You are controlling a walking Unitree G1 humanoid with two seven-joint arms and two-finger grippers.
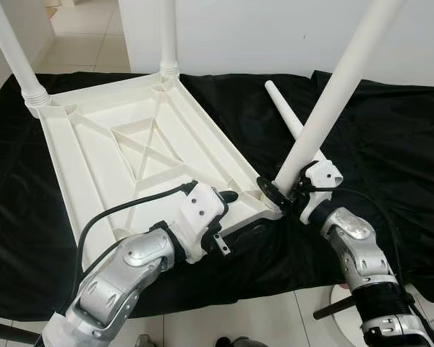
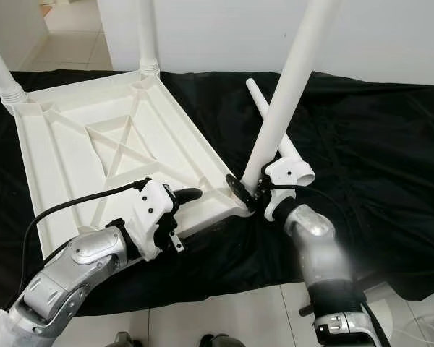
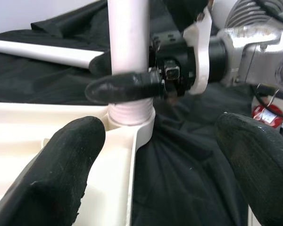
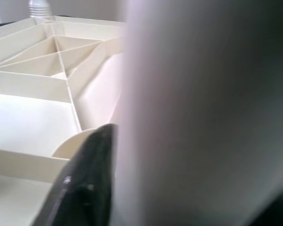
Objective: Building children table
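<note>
1. Table top [image 1: 130,144], white ribbed plastic, is laid upside down on a black cloth [image 1: 390,144]; two legs are already stood in the far corners.
2. Third leg [image 1: 325,108] is held upright w/ its threaded end at the near corner socket [image 3: 132,125]; prob. light, stiff, smooth, so slip is likely.
3. Right gripper [image 1: 278,194] is clamped low on it, near the thread – judged the best hold.
4. Left gripper [image 3: 155,169], fingers apart, straddles the top's edge.
5. Spare leg [image 1: 286,108] lies just beside.
</note>
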